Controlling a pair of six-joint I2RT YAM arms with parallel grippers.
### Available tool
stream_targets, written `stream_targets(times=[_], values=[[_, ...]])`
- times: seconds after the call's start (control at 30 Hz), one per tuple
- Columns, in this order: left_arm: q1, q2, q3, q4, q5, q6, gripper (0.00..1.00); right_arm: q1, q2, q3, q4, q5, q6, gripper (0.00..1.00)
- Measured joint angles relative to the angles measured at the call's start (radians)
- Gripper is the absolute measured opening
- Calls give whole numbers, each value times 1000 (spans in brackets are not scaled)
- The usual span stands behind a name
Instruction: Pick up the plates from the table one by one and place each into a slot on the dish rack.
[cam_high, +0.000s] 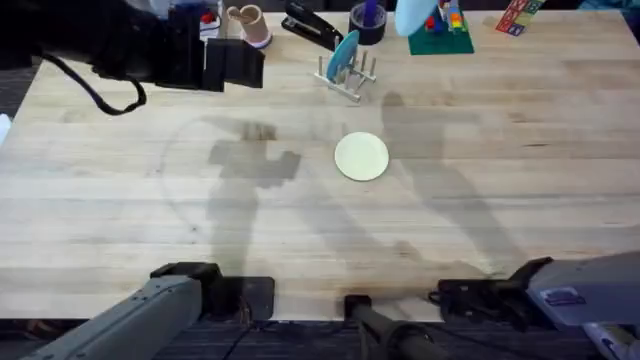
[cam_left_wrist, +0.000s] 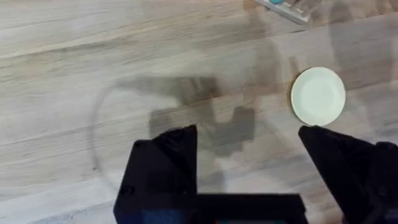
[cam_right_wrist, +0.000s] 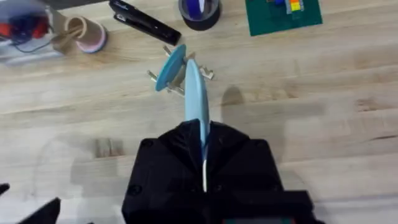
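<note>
Now, right gripper (cam_right_wrist: 202, 155): clamped on light blue plate (cam_right_wrist: 195, 102) (held edge-on)
Left gripper (cam_left_wrist: 249, 149): wide open, empty
Cream plate (cam_high: 361, 157): flat, mid-table
Dish rack (cam_high: 347, 76): far, teal plate (cam_high: 343, 54) slotted

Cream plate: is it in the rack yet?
No, the cream plate lies flat on the table, apart from the dish rack.

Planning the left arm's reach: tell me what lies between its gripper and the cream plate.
Only bare table and shadow. In the left wrist view, the open left gripper hovers beside the cream plate.
</note>
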Motion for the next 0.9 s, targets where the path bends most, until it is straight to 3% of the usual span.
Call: stream_targets(times=[0.2,0.33,0.9], values=[[0,0,0,0,0,0,995,0,211,249,-133,10,62,31],[0,0,0,0,0,0,995,0,306,346,-182,12,130,31],[0,0,0,0,0,0,995,0,360,367,-223,-13,400,31]])
